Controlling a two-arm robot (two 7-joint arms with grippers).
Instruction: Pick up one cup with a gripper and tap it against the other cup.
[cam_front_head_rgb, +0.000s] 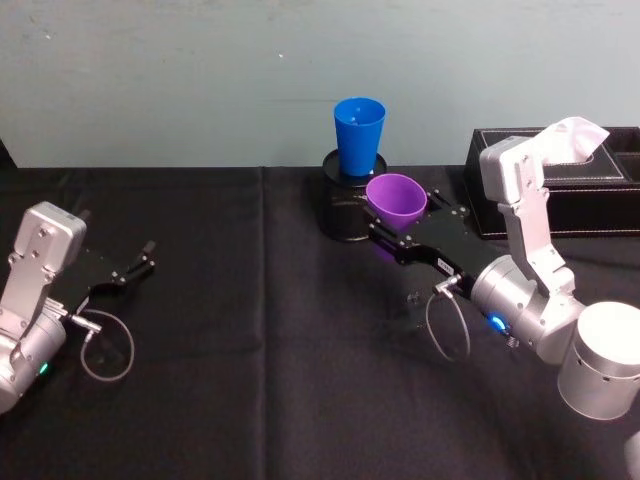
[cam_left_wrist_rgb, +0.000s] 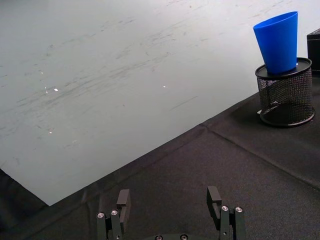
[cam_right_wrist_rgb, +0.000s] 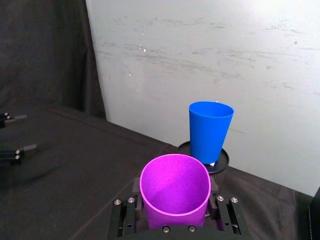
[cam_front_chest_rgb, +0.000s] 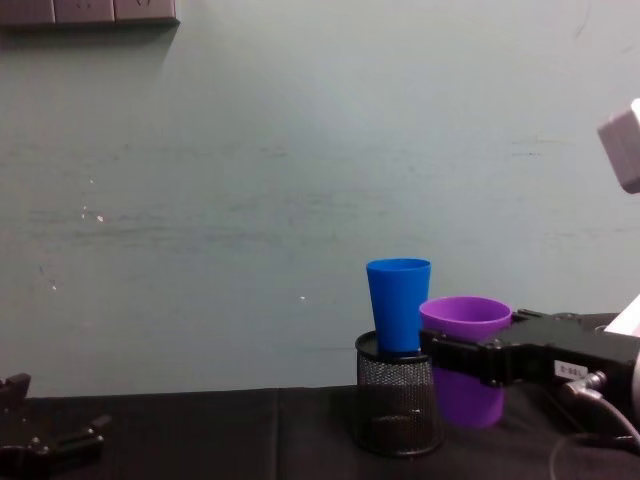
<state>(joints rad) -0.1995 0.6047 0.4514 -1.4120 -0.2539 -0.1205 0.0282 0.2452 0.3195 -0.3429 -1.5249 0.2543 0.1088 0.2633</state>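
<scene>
The purple cup (cam_front_head_rgb: 396, 198) hangs upright above the black cloth, with my right gripper (cam_front_head_rgb: 410, 222) shut around the middle of its wall. In the right wrist view the fingers (cam_right_wrist_rgb: 127, 214) press the purple cup (cam_right_wrist_rgb: 175, 189) from both sides. The blue cup (cam_front_head_rgb: 359, 135) stands upright on top of a black mesh pen holder (cam_front_head_rgb: 343, 205), just behind and left of the purple one. In the chest view the purple cup's (cam_front_chest_rgb: 465, 368) rim sits right beside the blue cup (cam_front_chest_rgb: 398, 303); whether they touch I cannot tell. My left gripper (cam_front_head_rgb: 135, 268) rests open at the far left.
A black tissue box (cam_front_head_rgb: 585, 195) with a white tissue (cam_front_head_rgb: 580, 135) stands at the back right, behind my right arm. The pale wall rises just behind the pen holder (cam_front_chest_rgb: 398, 405). Black cloth (cam_front_head_rgb: 260, 380) covers the table.
</scene>
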